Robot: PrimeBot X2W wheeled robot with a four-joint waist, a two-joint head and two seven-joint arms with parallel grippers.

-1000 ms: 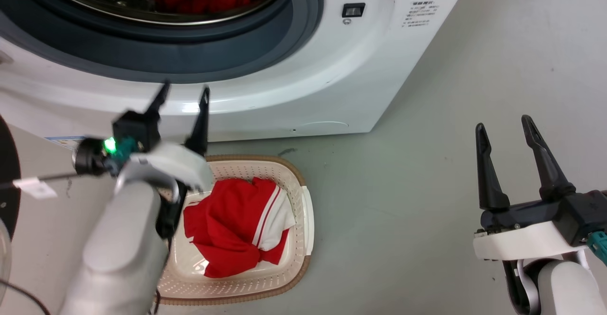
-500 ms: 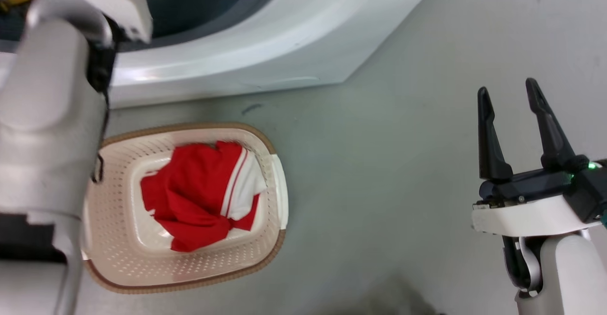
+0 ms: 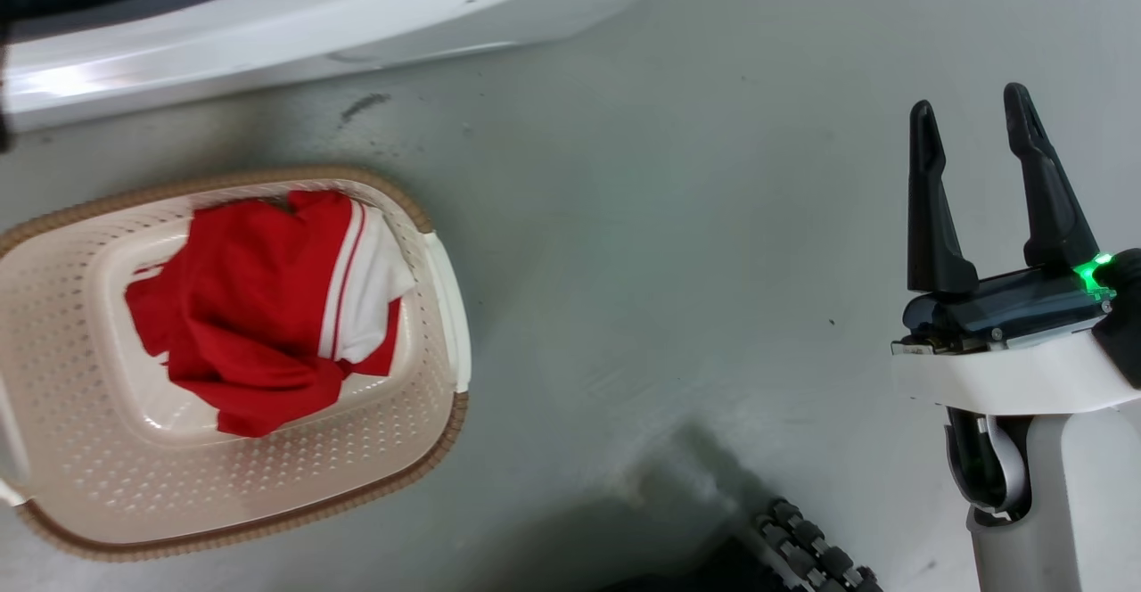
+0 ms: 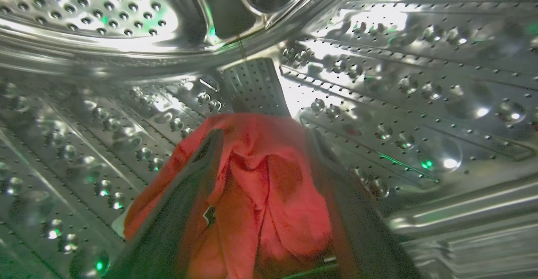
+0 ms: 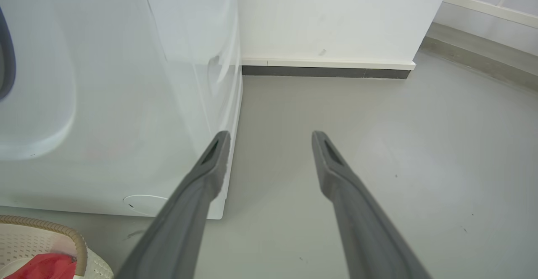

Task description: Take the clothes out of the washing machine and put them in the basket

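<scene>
Inside the perforated steel drum (image 4: 399,81) of the washing machine (image 5: 126,102), the left tool (image 4: 264,134) is straddling a crumpled red garment (image 4: 260,195), fingers spread, the soft folds lying directly between them and running along its reach. The right tool (image 3: 970,100) is hanging open over the floor (image 3: 669,262); off to its left, a red-and-white piece (image 3: 258,307) is sitting in the cream perforated basket (image 3: 357,467).

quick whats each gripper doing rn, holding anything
left gripper: open, straddling the red garment inside the drum, not shut on it.
right gripper: open, holding nothing, above the floor.
</scene>
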